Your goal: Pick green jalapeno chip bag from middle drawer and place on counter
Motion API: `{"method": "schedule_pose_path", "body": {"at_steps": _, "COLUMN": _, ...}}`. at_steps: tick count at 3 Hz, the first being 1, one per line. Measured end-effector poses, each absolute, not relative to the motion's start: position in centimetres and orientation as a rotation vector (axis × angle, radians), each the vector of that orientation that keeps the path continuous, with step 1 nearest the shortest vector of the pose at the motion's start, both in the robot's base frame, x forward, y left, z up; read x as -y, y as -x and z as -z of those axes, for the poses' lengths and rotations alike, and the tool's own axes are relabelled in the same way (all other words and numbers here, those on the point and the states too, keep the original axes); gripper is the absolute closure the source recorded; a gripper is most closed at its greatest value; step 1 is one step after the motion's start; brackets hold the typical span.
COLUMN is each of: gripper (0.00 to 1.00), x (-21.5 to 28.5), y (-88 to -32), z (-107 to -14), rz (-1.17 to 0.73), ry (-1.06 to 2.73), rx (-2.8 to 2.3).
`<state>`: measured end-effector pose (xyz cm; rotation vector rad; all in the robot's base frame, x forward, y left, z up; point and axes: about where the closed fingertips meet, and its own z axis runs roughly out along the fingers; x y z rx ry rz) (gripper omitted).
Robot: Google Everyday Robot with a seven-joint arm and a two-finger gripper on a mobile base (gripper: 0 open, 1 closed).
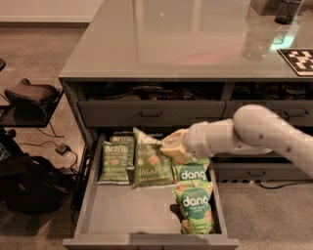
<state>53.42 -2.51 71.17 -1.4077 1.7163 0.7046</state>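
The fingers (172, 145) of the gripper (165, 146) are closed on the upper right corner of the green chip bag (148, 163), pinching it. That bag is light green with a white logo at the top, a picture of chips in the middle and "JALAPENO" lettering near its lower edge. It hangs tilted from the pinched corner, its top edge raised, over the far middle of the open drawer (132, 211). I cannot tell whether its lower edge touches the drawer floor.

The pale arm (254, 132) reaches in from the right, across the far right part of the drawer.

Just left of the held bag stands a second green bag (115, 163) of the same kind, leaning back in the drawer, with the top of one more bag (124, 140) showing behind it. On the right side of the drawer are two green "dang" pouches: one (192, 172) just under the arm, one (195, 211) nearer the front.

Above the open drawer are two closed drawers, left (151, 113) and right (288, 113), each with a dark bar handle.

The glossy grey tabletop (171, 44) carries a checkered board (297, 61) at the right edge, a clear glass (254, 46) and a dark cup (286, 10) farther back.
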Motion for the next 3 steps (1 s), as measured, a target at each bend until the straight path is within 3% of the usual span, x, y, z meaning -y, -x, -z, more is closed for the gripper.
{"method": "schedule_pose_path", "body": {"at_steps": 2, "gripper": 1.0, "x": 6.0, "y": -55.2, "z": -84.4, "rz": -0.606, "ry": 1.32, "rx": -1.65}}
{"method": "schedule_pose_path", "body": {"at_steps": 3, "gripper": 1.0, "x": 6.0, "y": -55.4, "z": -85.0, "rz": -0.597, "ry": 1.32, "rx": -1.642}}
